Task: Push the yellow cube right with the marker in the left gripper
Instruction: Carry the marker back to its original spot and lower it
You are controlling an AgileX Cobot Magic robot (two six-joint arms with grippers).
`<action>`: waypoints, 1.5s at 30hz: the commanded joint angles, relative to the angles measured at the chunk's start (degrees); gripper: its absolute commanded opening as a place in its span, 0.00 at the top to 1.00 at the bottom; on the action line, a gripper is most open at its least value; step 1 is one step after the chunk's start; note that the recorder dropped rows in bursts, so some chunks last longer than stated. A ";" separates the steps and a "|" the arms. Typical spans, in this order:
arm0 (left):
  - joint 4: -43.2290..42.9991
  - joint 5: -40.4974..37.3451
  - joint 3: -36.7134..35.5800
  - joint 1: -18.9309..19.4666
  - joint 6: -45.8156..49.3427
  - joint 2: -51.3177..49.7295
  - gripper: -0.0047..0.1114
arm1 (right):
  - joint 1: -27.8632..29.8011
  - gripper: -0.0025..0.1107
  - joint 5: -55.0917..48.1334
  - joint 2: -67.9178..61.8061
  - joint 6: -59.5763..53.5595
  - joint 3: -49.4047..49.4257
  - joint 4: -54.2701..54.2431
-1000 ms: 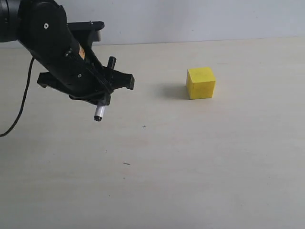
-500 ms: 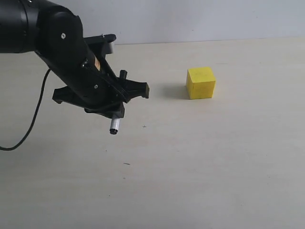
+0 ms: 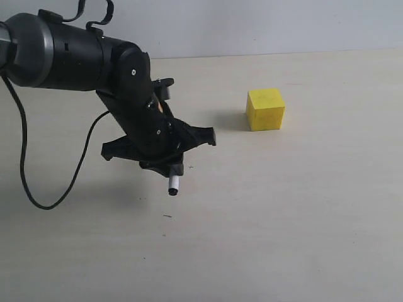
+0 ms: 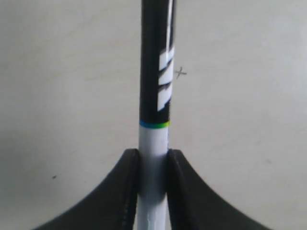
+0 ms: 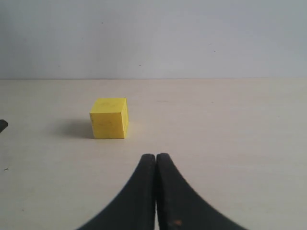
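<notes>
The yellow cube [image 3: 265, 109] rests on the pale table, and it also shows in the right wrist view as the yellow cube [image 5: 109, 118]. My left gripper [image 3: 167, 165] is shut on the marker [image 3: 173, 185], whose white end with a small black tip points toward the front just above the table. The cube lies well to the right of the marker and farther back, with a clear gap between them. In the left wrist view my left gripper [image 4: 153, 155] pinches the white barrel of the marker [image 4: 156, 72], and the black cap half sticks out beyond the fingers. My right gripper [image 5: 156, 157] is shut on nothing, short of the cube.
A black cable [image 3: 63, 192] loops from the left arm over the table at the left. A pale wall [image 3: 264, 25] closes the table's far edge. Small dark specks [image 3: 167, 216] mark the tabletop.
The left arm has moved right and toward the front of the table, carrying the marker lower and closer to the cube. The cube has not moved.
</notes>
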State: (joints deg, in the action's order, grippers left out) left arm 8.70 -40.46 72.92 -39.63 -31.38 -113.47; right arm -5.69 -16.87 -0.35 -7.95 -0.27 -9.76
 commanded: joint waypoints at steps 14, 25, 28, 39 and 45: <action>4.18 -0.74 5.93 -0.33 -0.84 -5.43 0.96 | 0.34 0.98 0.43 0.35 -0.39 0.27 -0.33; 1.32 0.15 5.93 -0.33 -2.14 -5.82 0.96 | 0.34 0.98 0.43 0.35 -0.39 0.27 -0.33; 1.32 0.15 5.93 -0.33 -2.14 -6.34 0.96 | 0.34 0.98 0.43 0.35 -0.39 0.27 -0.33; 1.43 0.22 5.93 -0.33 -2.14 -8.04 0.96 | 0.34 0.98 0.43 0.35 -0.39 0.27 -0.33; 1.32 0.22 5.93 -0.33 -2.14 -8.02 0.96 | 0.34 0.98 0.43 0.35 -0.39 0.27 -0.33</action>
State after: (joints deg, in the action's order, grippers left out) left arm 10.36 -40.54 78.55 -39.63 -33.20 -121.67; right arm -5.69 -16.87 -0.35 -7.95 -0.27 -9.98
